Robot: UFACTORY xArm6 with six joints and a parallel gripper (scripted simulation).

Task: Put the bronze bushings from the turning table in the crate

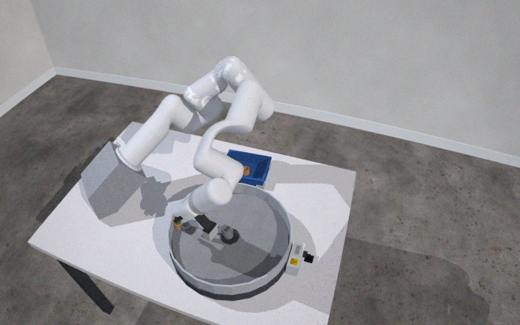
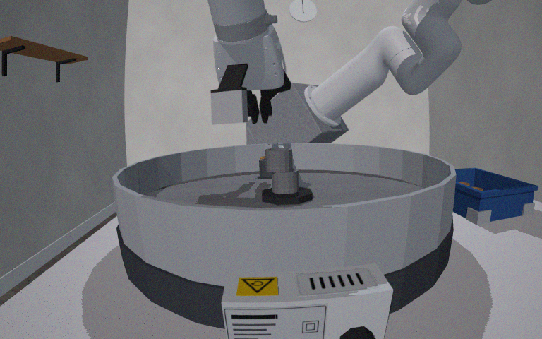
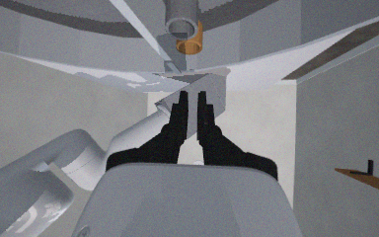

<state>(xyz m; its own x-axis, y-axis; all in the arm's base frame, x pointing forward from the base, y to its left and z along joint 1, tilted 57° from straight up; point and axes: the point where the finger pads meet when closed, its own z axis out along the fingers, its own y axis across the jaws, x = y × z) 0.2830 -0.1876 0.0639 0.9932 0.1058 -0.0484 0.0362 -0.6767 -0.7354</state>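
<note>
My gripper (image 1: 177, 219) (image 2: 259, 121) (image 3: 192, 102) is shut, with only a narrow empty gap between its fingers. It hangs above the grey-walled turning table (image 1: 226, 289) (image 2: 287, 239). A bronze bushing (image 1: 177, 225) (image 2: 262, 158) (image 3: 189, 48) stands near the wall on the robot's side, mostly hidden behind a steel bushing in the exterior view. That steel bushing (image 1: 186, 225) (image 2: 262, 171) (image 3: 182, 27) stands close beside it. The blue crate (image 1: 263, 168) (image 2: 503, 210) holds bronze bushings (image 1: 246, 170) (image 2: 477, 188); two rims show in the exterior view.
A grey post (image 1: 227, 231) (image 2: 284, 181) on a dark base rises at the turning table's middle. The high round wall surrounds it. A control box (image 1: 296, 258) (image 2: 351, 307) stands outside the wall, opposite the robot base (image 1: 111, 187). The arm partly hides the crate in the top view.
</note>
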